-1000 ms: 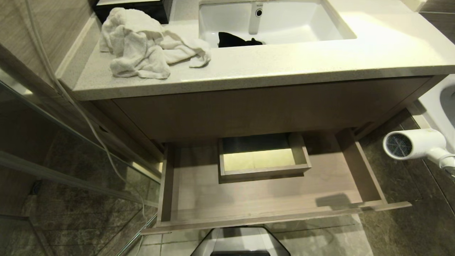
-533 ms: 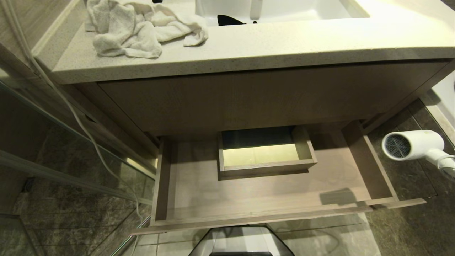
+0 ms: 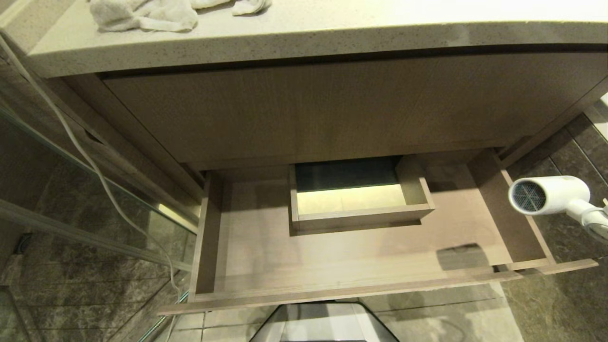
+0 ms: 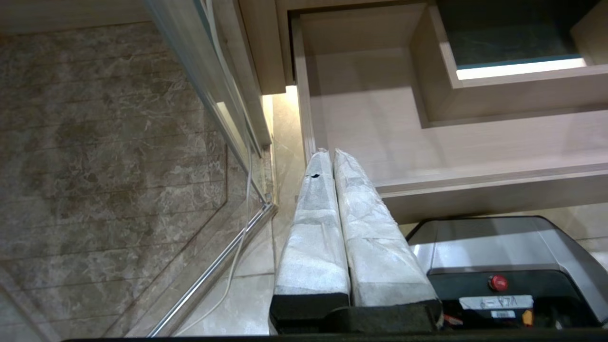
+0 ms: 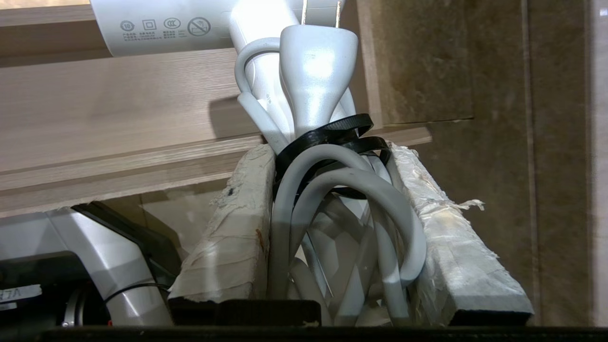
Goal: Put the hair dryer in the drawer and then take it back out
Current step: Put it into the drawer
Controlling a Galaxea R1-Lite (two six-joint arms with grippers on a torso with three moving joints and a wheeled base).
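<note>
The hair dryer (image 3: 546,195) hangs just right of the open drawer (image 3: 332,256).

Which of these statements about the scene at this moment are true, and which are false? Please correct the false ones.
1. The wide beige wood-grain drawer is pulled open. True.
2. The white plastic hair dryer lies on the drawer floor. False: it hangs beside the drawer's right wall, its handle and cord clamped in the right end effector.
3. The left end effector is shut and holds nothing. True.
4. A crumpled white towel lies inside the drawer. False: it lies on the speckled stone countertop.
5. The boxed rectangular notch sits at the back middle of the drawer. True.
</note>
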